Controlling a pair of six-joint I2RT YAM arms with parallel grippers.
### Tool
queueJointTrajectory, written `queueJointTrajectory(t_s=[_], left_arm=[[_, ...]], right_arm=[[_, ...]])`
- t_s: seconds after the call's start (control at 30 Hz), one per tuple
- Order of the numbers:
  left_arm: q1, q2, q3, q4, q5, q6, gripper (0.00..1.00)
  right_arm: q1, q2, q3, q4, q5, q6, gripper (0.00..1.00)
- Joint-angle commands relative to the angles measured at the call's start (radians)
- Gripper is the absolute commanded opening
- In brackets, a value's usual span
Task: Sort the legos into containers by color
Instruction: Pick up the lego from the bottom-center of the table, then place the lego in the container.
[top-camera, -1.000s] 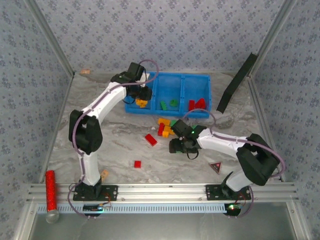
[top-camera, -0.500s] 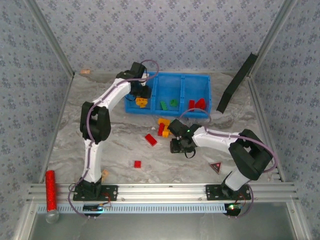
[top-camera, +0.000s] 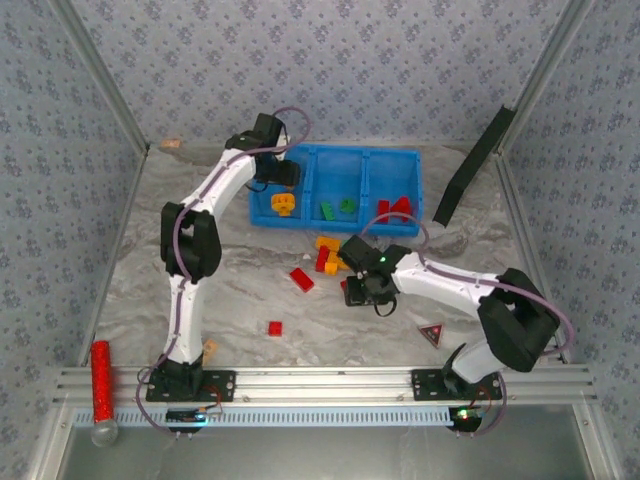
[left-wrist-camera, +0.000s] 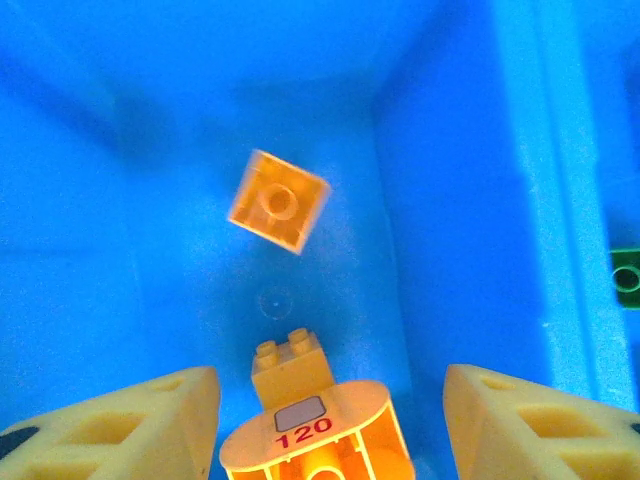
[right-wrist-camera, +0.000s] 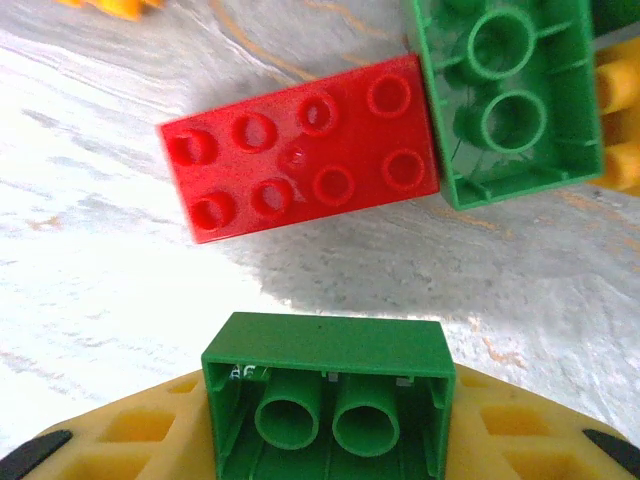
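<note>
I see the grey marble worktop (top-camera: 150, 260) with the blue tray (top-camera: 365, 153) at far centre, three compartments side by side. The left one has orange-yellow legos (top-camera: 284, 205), the middle one green legos (top-camera: 338, 208), the right one red legos (top-camera: 396, 208).

The left tool (top-camera: 283, 175) hangs over the left compartment (left-wrist-camera: 200, 80). On its wrist cam I read the jaws as apart, nothing clamped. A rounded yellow piece (left-wrist-camera: 315, 445) marked 120 lies between the fingers (left-wrist-camera: 120, 420) with a gap on either side. A two-stud yellow lego (left-wrist-camera: 290, 365) is just beyond it, and an orange square lego (left-wrist-camera: 277, 200) is farther in, tilted.

The right tool (top-camera: 358, 290) is mid-worktop, just near-right of the loose pile (top-camera: 328, 255). It is clamped on a held green lego (right-wrist-camera: 328, 350), hollow underside towards the camera. Beyond it on the worktop is a red eight-stud lego (right-wrist-camera: 300, 150), studs up. Its right end touches an upturned green lego (right-wrist-camera: 510, 95).

Loose singles: a red lego (top-camera: 301, 279) left of the right tool, and a small red lego (top-camera: 274, 328) nearer and further left.
</note>
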Motion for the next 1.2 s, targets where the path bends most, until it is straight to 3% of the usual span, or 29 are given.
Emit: queueJointTrajectory(t_s=[0.0,0.23,0.5,0.8,1.17], left_arm=[[0.001,-0.065,0.029,-0.033,0.024,0.013,0.61],[0.0,-0.255,-0.085,-0.052,0.065,0.028,0.62],[-0.006,-0.637,-0.598,-0.023,0.065,-0.086,0.63],[-0.099,-0.9,-0.991,-0.026,0.089,-0.33,0.64],[-0.253,-1.02,-1.28,-0.005,0.134,-0.476,0.65]], right_arm=[[-0.012,-0.046,0.088,-0.113,0.026,-0.036,0.35],[-0.145,0.023,0.331,-0.121,0.059,-0.241,0.36],[-0.22,0.274,0.713,-0.086,0.099,-0.436,0.37],[-0.262,0.558,0.988,-0.056,0.084,-0.484,0.38],[-0.269,0.759,1.118,-0.084,0.037,-0.478,0.45]])
